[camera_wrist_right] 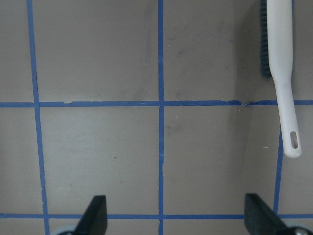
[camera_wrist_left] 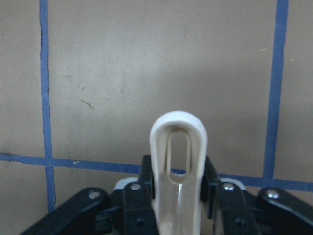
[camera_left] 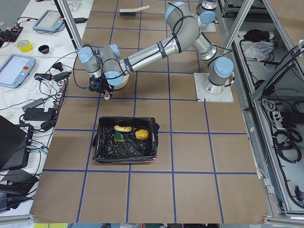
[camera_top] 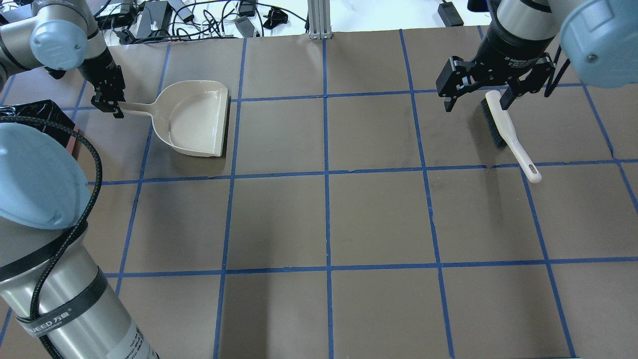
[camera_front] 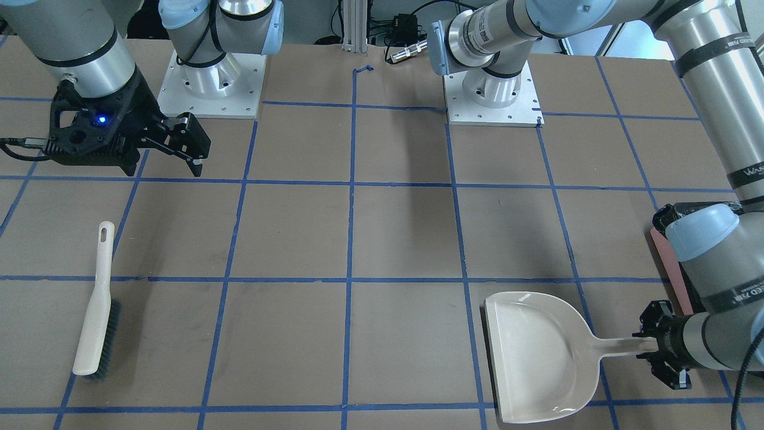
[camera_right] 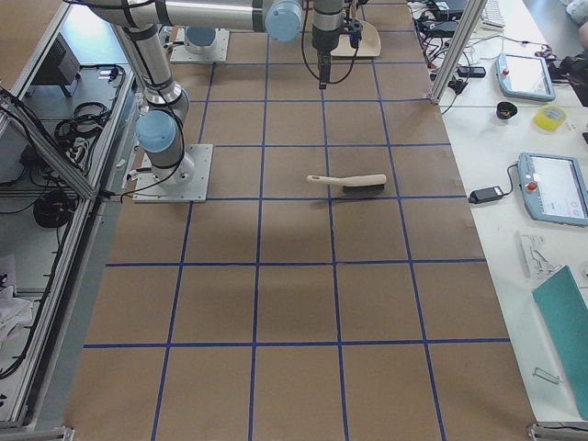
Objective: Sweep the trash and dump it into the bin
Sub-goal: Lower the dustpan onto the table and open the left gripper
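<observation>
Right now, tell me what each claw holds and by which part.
The left claw holds the dustpan by the end of its handle. The right claw is open and holds nothing.

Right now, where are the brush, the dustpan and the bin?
brush [camera_front: 94, 310], front-facing view, on its handle.
dustpan [camera_front: 537, 352], front-facing view, on its bare scoop floor.
bin [camera_left: 128, 149], left side view, on its black liner.
</observation>
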Robot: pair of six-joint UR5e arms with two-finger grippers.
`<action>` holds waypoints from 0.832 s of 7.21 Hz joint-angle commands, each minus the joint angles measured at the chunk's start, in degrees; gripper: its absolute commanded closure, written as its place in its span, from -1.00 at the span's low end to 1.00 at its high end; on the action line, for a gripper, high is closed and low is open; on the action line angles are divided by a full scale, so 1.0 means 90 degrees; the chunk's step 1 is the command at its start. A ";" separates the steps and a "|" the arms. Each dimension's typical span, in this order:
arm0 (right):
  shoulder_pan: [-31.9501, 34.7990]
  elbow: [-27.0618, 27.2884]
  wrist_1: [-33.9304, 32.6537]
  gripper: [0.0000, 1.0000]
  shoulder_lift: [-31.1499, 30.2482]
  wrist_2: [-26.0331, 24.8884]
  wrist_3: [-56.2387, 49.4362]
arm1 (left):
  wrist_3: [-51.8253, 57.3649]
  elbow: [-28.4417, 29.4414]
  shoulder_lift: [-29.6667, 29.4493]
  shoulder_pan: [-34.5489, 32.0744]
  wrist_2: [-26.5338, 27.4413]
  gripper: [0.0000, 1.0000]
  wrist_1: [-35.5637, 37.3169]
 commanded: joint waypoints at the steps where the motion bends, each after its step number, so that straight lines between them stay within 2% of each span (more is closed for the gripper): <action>1: -0.0001 0.0004 0.0001 -1.00 0.0007 -0.0011 -0.0023 | -0.0081 -0.0734 0.0298 -0.0076 0.0020 1.00 0.0609; 2: -0.0001 0.0004 -0.0009 -1.00 0.0007 -0.0011 -0.0042 | -0.0062 -0.1134 0.0435 -0.0086 0.0030 1.00 0.1000; 3: -0.0001 0.0014 -0.0009 -1.00 0.0007 -0.0011 -0.0042 | -0.0061 -0.1303 0.0543 -0.0134 0.0030 1.00 0.1062; 6: -0.0001 0.0014 0.0001 -1.00 0.0007 -0.0011 -0.0042 | -0.0061 -0.1537 0.0758 -0.0369 0.0030 1.00 0.1072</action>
